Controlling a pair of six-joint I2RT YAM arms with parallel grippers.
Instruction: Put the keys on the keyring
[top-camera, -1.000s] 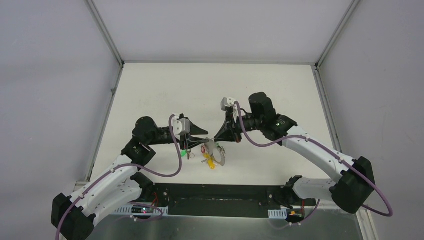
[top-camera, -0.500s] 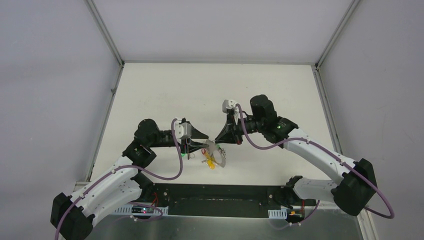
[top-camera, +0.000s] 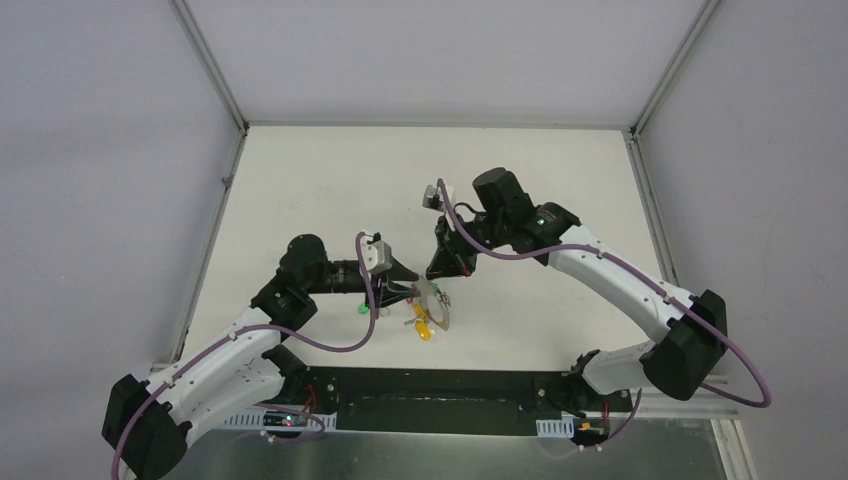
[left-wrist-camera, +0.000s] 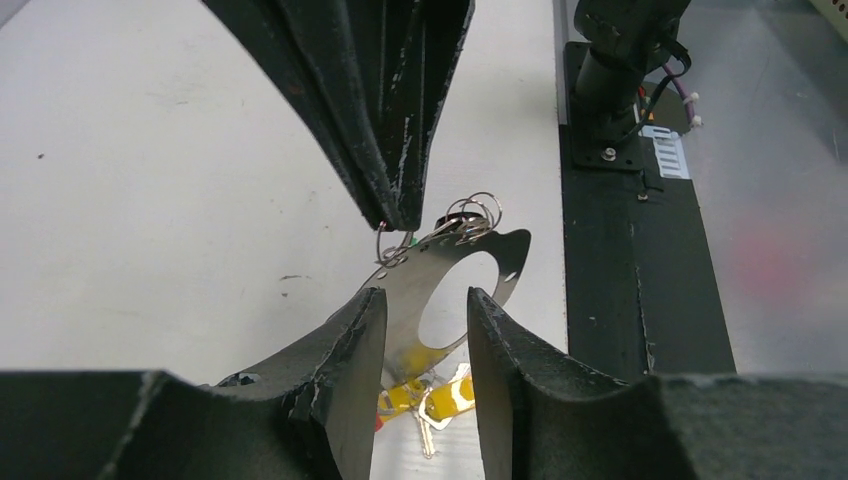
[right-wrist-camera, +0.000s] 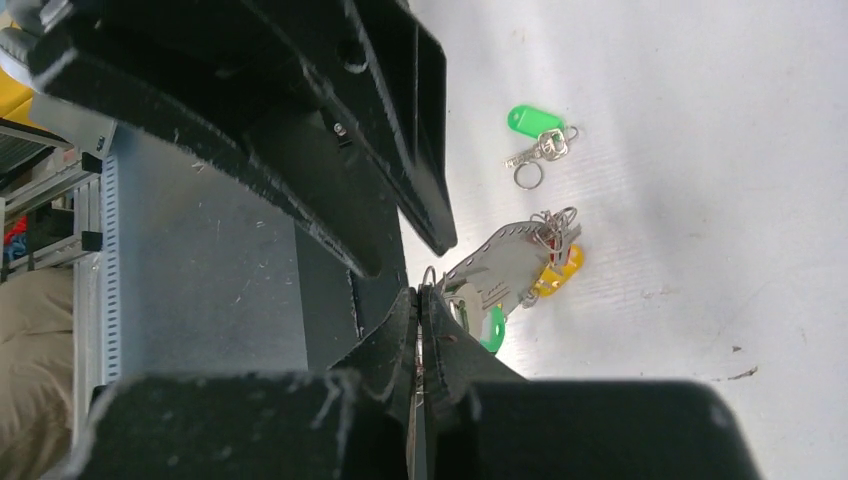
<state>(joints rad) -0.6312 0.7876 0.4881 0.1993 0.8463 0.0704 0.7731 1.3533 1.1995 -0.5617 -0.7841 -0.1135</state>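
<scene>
The keyring (top-camera: 440, 305) is a flat grey metal ring held tilted well above the table, with yellow-capped keys (top-camera: 424, 326) hanging from its low end. My right gripper (top-camera: 432, 276) is shut on its upper edge (right-wrist-camera: 418, 292), among small wire loops. My left gripper (top-camera: 408, 290) points at the ring from the left. Its jaws are open, and the keyring (left-wrist-camera: 420, 270) shows in and beyond the gap (left-wrist-camera: 425, 295). A green-capped key (top-camera: 362, 311) lies loose on the table left of the ring, a small split ring on it (right-wrist-camera: 533, 121). A second green cap (right-wrist-camera: 490, 330) hangs at the ring.
A black base plate (top-camera: 430, 395) runs along the near edge of the table, in front of the ring (left-wrist-camera: 620, 250). Grey walls close in the white table (top-camera: 300, 180) on the left, right and far sides.
My left gripper has sunk a little beside the keyring, and the green-capped key now lies uncovered on the table. The right wrist has swung left and back while its tips stayed on the ring.
</scene>
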